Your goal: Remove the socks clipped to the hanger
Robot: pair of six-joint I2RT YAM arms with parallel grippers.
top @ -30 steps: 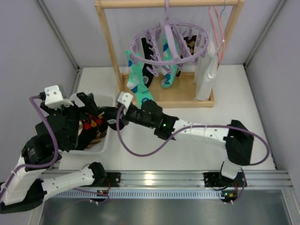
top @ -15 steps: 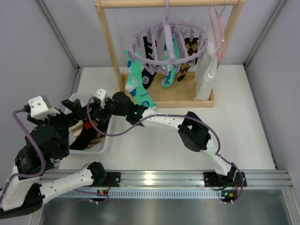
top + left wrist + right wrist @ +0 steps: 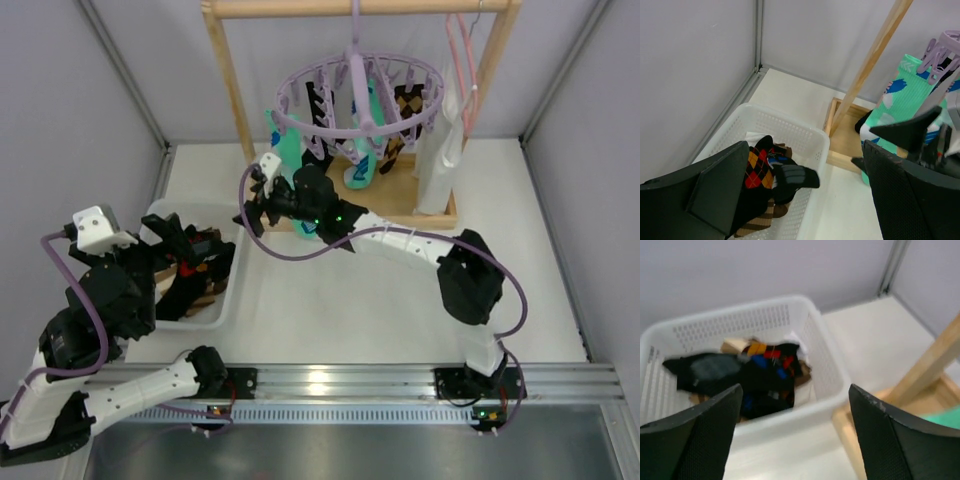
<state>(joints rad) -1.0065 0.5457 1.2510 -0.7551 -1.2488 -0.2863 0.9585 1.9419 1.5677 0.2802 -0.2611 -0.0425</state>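
The lilac round hanger (image 3: pixel 360 88) hangs from the wooden rack (image 3: pixel 232 90). Socks stay clipped to it: a mint-green one (image 3: pixel 287 152) (image 3: pixel 900 100), a black patched one (image 3: pixel 318 112), a teal one (image 3: pixel 364 165) and a brown argyle one (image 3: pixel 405 108). My right gripper (image 3: pixel 254 196) (image 3: pixel 797 440) is open and empty, between the basket and the mint-green sock, apart from both. My left gripper (image 3: pixel 186 246) (image 3: pixel 805 200) hangs open and empty over the white basket (image 3: pixel 200 209) (image 3: pixel 795 127) (image 3: pixel 832 360). Removed socks (image 3: pixel 195 278) (image 3: pixel 765 170) (image 3: pixel 757 375) lie piled in it.
A white garment (image 3: pixel 440 150) on a thin pink clothes hanger (image 3: pixel 464 60) hangs at the rack's right end. The rack's wooden base (image 3: pixel 400 205) (image 3: pixel 925 372) stands just right of the basket. Grey walls close in the left, back and right sides.
My right gripper went over the basket with a black sock, opened, left the sock there, and has pulled back toward the rack. The left arm shifted slightly beside the basket.
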